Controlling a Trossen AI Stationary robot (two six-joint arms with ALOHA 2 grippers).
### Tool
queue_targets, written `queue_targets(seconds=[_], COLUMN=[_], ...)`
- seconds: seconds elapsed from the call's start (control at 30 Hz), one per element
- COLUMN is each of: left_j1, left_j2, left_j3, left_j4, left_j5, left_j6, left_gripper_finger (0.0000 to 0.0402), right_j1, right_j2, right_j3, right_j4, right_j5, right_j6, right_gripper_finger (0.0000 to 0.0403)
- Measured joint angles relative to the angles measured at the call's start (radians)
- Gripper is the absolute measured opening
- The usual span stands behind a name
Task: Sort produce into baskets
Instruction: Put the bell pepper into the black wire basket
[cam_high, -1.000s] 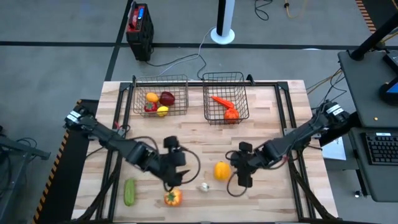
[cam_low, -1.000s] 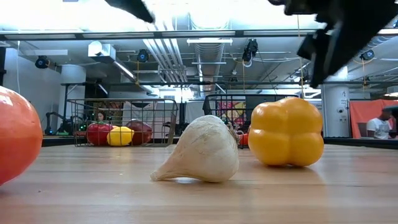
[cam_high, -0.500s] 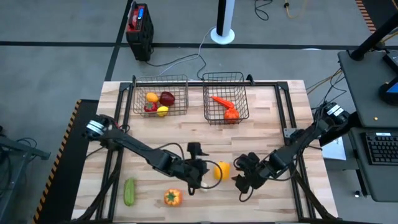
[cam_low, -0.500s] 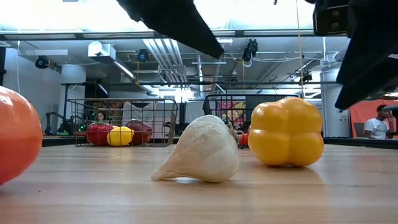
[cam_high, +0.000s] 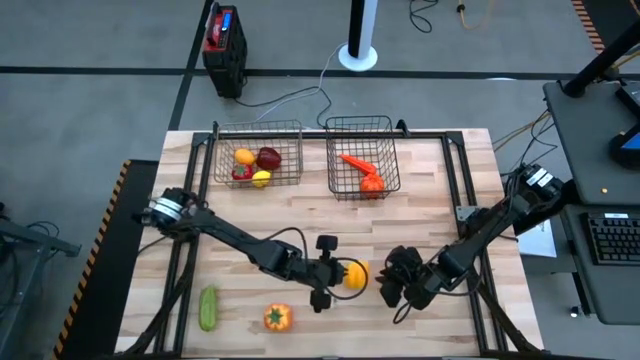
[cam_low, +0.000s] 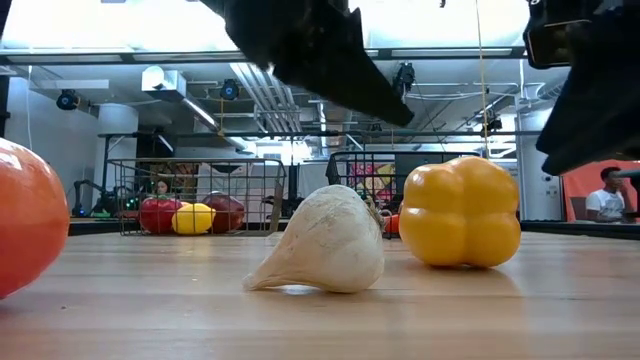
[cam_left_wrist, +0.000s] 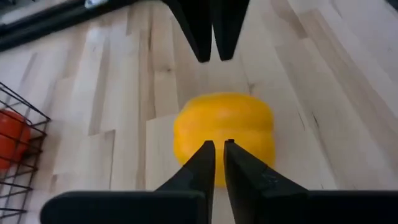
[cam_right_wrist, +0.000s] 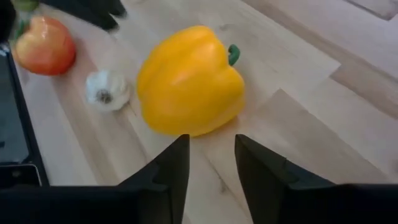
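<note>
**Both grippers close in on the yellow pepper**

The left gripper hangs just above the yellow pepper, its two fingers pressed nearly together with nothing between them; the pepper lies right under and ahead of the tips. The white garlic sits on the wooden table just beside this gripper, on the front side, mostly hidden under the arm from above. The orange pepper lies near it, toward the table's front edge, and the green cucumber farther off to the left.

The right gripper is on the other side of the yellow pepper, close to it, fingers partly apart and holding nothing; the pepper lies just ahead of its tips, not between them.

Well beyond both grippers, at the table's far edge, stand the two baskets. The left basket holds a dark red apple, a tomato, a lemon and an orange. The right basket holds a carrot and a red-orange piece.
</note>
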Motion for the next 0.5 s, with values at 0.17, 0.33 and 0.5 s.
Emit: queue_targets(seconds=[0.17,0.33,0.5], left_j1=[0.000,0.000,0.000], left_j2=[0.029,0.052,0.059], left_j3=[0.000,0.000,0.000], left_j4=[0.027,0.047,0.035], left_j5=[0.007,-0.011,-0.014], left_j6=[-0.003,-0.014,-0.018], left_gripper_finger=[0.0004,0.0003,0.0001], right_j1=[0.001,0.003,0.003], right_j2=[0.000,0.000,0.010], right_j3=[-0.001,-0.004,-0.024], right_j4=[0.015,0.075,0.103], right_j5=[0.004,0.016,0.070], right_j6=[0.004,0.004,0.062], right_gripper_finger=[0.0134,0.0199,0.0265])
